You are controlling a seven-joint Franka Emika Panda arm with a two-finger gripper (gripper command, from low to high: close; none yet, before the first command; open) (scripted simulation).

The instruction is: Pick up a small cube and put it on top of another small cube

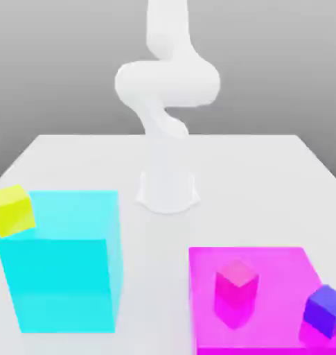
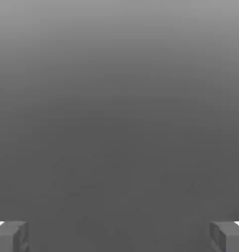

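End effector (image 2: pixel 119 236) with fingers (image 2: pixel 10 237) spread wide and nothing between them. The blue-purple small cube (image 1: pixel 328 310), which is to receive the load, sits at the near corner of the magenta slab (image 1: pixel 267 260), on the exterior view's right. The pink cube (image 1: pixel 235 291) stands near it on the same slab. The slab lies by the tabletop's (image 1: pixel 267 173) near edge. Across the tabletop, at the exterior view's left, the big cyan cube (image 1: pixel 59 277) carries a yellow cube (image 1: pixel 12 209) at its top corner. The place of the cube to be lifted cannot be told. The step in hand is judged to be the approach: descend vertically, straddle that cube squarely, and close on opposite flat faces.
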